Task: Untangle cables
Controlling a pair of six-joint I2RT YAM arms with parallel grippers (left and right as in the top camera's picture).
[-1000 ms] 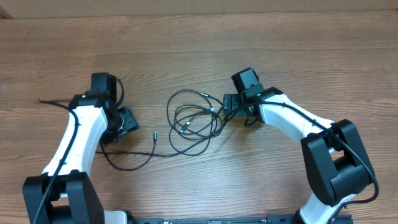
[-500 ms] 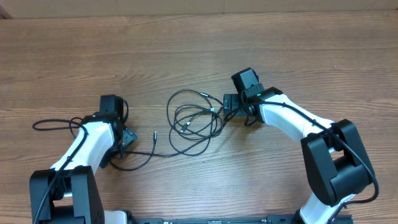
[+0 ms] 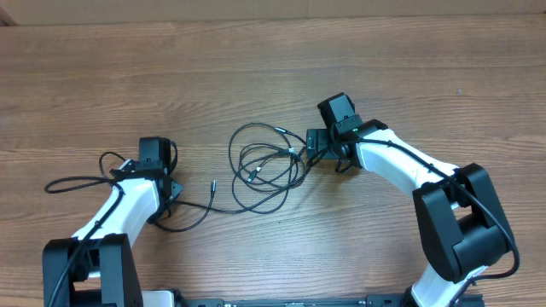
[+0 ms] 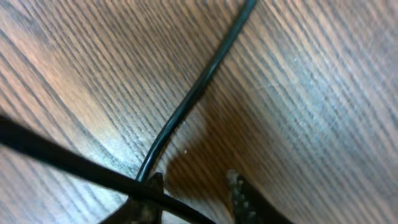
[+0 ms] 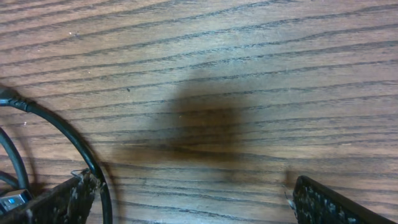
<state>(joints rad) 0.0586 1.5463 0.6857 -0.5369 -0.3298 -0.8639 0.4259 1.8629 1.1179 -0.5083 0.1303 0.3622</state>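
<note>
The cables (image 3: pixel 264 164) lie as a tangle of thin black loops at the table's middle. One strand trails left past a small plug (image 3: pixel 212 183) and curves round to my left gripper (image 3: pixel 168 191). In the left wrist view that cable (image 4: pixel 198 92) runs diagonally down to the left fingertip (image 4: pixel 153 184). My left gripper (image 4: pixel 194 186) is narrowly open, with bare wood in the gap. My right gripper (image 3: pixel 310 147) sits at the tangle's right edge. It (image 5: pixel 196 202) stands wide open over bare wood, with a cable (image 5: pixel 74 144) beside its left finger.
A black cord (image 3: pixel 78 180) snakes over the wooden table (image 3: pixel 273 68) left of the left arm, with a small loop near the wrist. A dark cord (image 4: pixel 59 157) crosses close to the left wrist camera. The right arm (image 3: pixel 401 166) spans the right side.
The left arm has drawn back toward the front edge and its jaws have narrowed. The black cord at the far left has shifted and looped. The right arm has not moved.
</note>
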